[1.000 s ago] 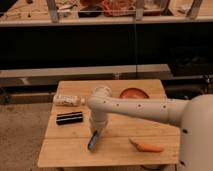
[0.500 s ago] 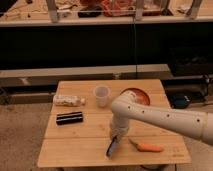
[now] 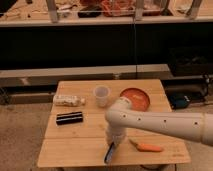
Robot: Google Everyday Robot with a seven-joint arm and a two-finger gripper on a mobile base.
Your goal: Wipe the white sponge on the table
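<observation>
Dark shelving and a low ledge stand behind a small plank counter, and the arm reaches in from the right side, bending down toward the front edge. At the end of it the gripper hangs just right of the middle of that front edge. Its jaws seem closed on the white sponge, which sticks out below them. The sponge is tilted, with its long axis running steeply down and slightly toward the front left corner. Its lower end looks to be touching the planks, or very nearly so. A carrot lies close on the right, toward the front right corner, so a stroke that way would likely knock it. Bare wood runs left toward the front left corner, which looks like the freer line for wiping. A black bar, a white bottle, a cup and an orange plate sit well apart toward the back edge.
</observation>
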